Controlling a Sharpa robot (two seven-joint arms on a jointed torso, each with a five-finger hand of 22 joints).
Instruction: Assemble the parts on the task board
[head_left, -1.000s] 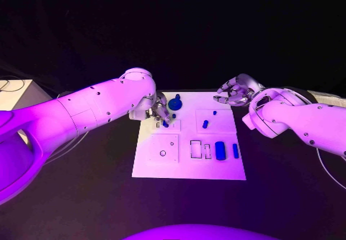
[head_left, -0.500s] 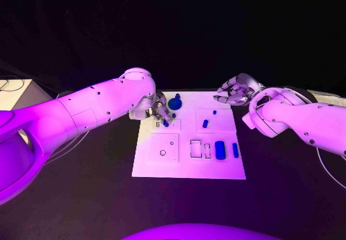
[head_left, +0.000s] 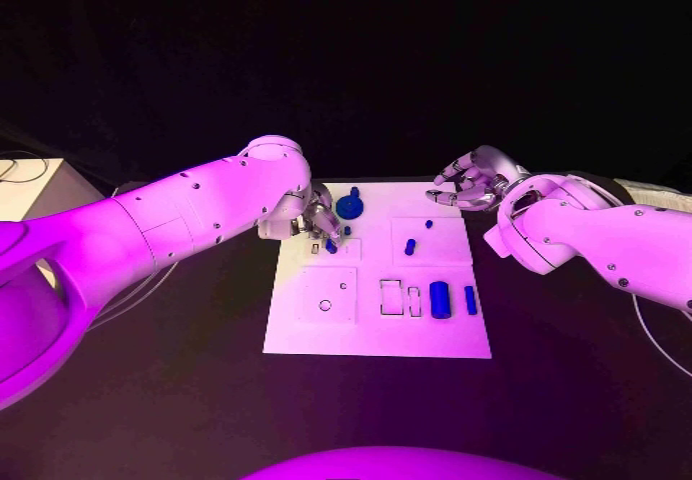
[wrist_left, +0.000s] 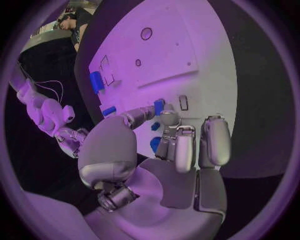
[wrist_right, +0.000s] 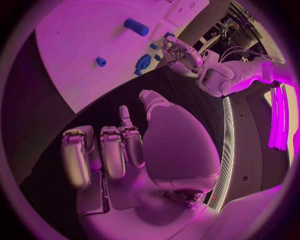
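Blue and small, a peg-like part (head_left: 330, 245) is pinched at the fingertips of the silver left hand (head_left: 307, 222) over the white task board's (head_left: 378, 335) far-left recess, presumably for seating, while the silver right hand (head_left: 464, 182) is held curled and empty beyond the far edge, above the black worktop (head_left: 173, 400).

I see a flat white task board (head_left: 378, 330) with a smooth, matt plastic look on the matt black table (head_left: 173, 400). The small blue parts (head_left: 440, 299) look like smooth plastic; my metallic silver left hand (wrist_left: 169, 150) is glossy.
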